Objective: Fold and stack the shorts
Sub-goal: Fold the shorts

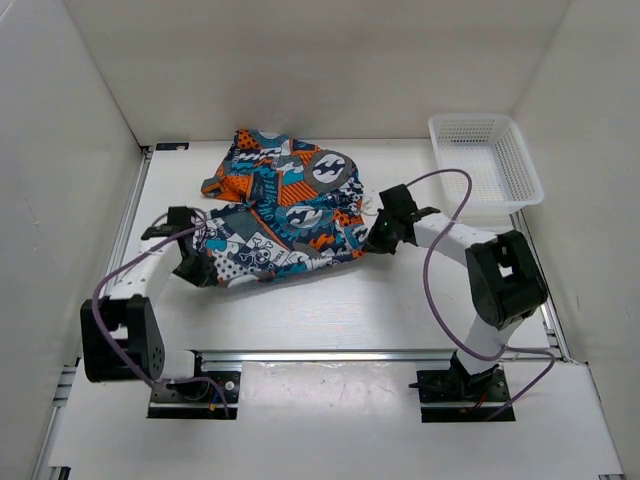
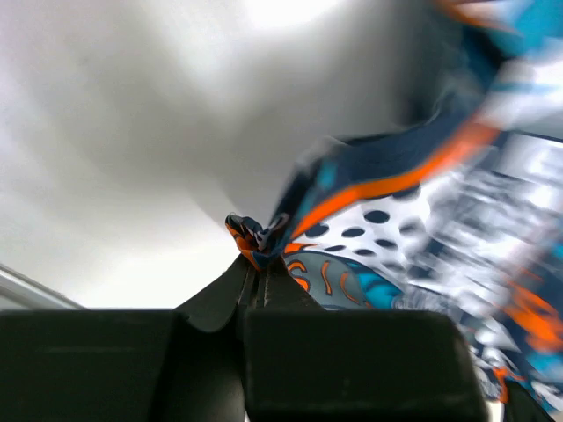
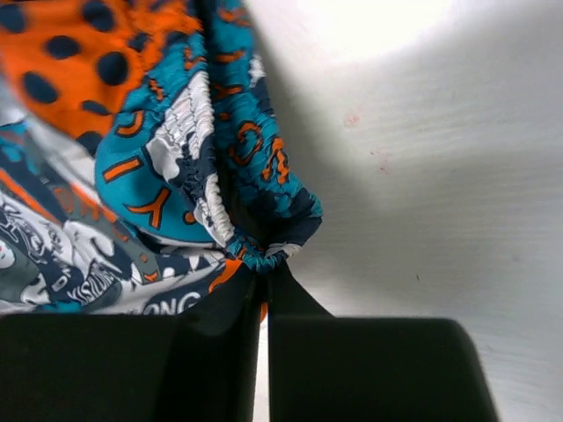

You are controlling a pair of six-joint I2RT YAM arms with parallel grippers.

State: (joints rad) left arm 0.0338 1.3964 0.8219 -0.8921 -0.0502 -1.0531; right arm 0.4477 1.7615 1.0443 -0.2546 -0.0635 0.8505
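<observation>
The shorts (image 1: 280, 215), a patchwork print in orange, teal, blue, grey and white, lie rumpled on the white table a little behind its middle. My left gripper (image 1: 196, 262) is shut on their near left corner; in the left wrist view a pinched fold of the shorts (image 2: 249, 236) sticks out above the left gripper (image 2: 253, 264). At the right edge of the cloth my right gripper (image 1: 378, 238) is shut on the elastic waistband. In the right wrist view the gathered band of the shorts (image 3: 264, 255) sits between the tips of the right gripper (image 3: 264, 274).
A white mesh basket (image 1: 487, 168) stands at the back right of the table. White walls close in the left, back and right sides. A purple cable (image 1: 440, 230) loops over the right arm, and another purple cable (image 1: 130, 275) runs along the left arm.
</observation>
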